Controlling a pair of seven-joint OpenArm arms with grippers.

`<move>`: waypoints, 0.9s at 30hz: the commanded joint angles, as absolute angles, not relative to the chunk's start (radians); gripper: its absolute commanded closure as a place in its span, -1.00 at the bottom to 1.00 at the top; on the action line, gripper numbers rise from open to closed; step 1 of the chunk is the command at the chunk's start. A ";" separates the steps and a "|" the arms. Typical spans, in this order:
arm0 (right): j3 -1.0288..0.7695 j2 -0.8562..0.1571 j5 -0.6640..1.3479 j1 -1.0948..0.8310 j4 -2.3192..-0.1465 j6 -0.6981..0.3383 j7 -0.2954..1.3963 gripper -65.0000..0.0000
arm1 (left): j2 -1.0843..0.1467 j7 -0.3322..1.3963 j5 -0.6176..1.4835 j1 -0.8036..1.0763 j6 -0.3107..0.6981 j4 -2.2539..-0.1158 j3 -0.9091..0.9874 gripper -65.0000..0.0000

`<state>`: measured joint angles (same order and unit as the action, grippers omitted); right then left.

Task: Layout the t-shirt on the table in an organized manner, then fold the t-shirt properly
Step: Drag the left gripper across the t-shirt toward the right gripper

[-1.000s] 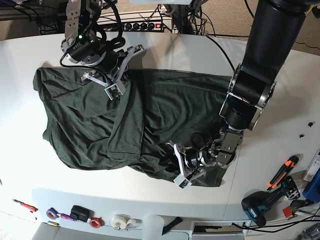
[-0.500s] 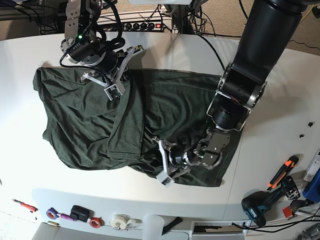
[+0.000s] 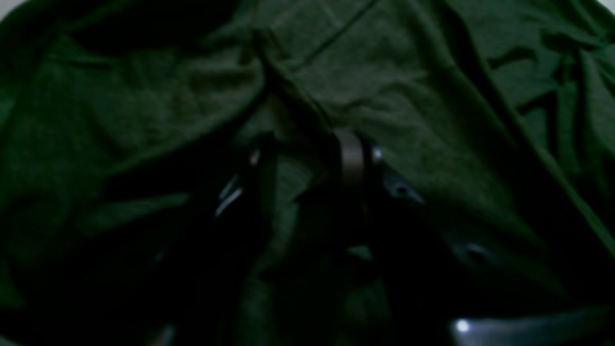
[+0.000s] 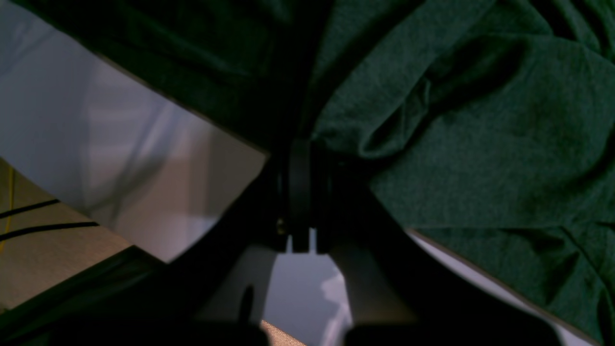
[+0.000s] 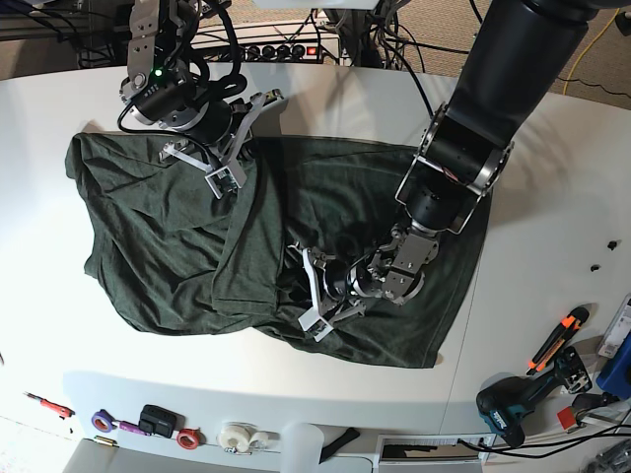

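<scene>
From the base view we see the t-shirt point(image 5: 187, 236) spread rumpled across the white table point(image 5: 552, 187), one panel folded over its middle. The right gripper point(image 5: 225, 158) sits at the shirt's far edge; the left gripper point(image 5: 314, 296) lies low on the cloth near the front hem, its fingers open around a bunched fold. Along the table's near edge lie tape rolls point(image 5: 237, 434), and at the side a drill point(image 5: 513, 404) and an orange-handled cutter point(image 5: 560, 335). The left wrist view, dark and blurred, shows its fingers point(image 3: 353, 158) set apart with a ridge of cloth gathered between them. The right wrist view shows its fingers point(image 4: 300, 182) pressed together, pinching the shirt's edge over bare table.
</scene>
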<state>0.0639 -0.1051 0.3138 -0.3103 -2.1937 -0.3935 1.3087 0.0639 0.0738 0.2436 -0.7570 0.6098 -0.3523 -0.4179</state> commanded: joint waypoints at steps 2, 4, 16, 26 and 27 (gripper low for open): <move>0.062 -0.108 0.321 -0.305 -2.213 -0.400 1.288 1.00 | 0.073 0.051 0.258 -0.790 0.618 -0.369 -0.417 0.38; 0.062 -0.109 0.321 -0.305 -2.213 -0.400 1.287 1.00 | 0.072 0.051 0.291 -0.790 0.626 -0.369 -0.417 0.38; 0.062 -0.108 0.321 -0.304 -2.213 -0.400 1.283 1.00 | 0.099 0.024 0.300 -0.790 0.559 -0.369 -0.417 0.38; 0.062 -0.108 0.321 -0.305 -2.213 -0.400 1.282 1.00 | 0.100 0.067 0.434 -0.789 0.503 -0.369 -0.417 0.37; 0.062 -0.108 0.321 -0.305 -2.213 -0.400 1.282 1.00 | 0.101 0.075 0.441 -0.789 0.499 -0.369 -0.417 0.37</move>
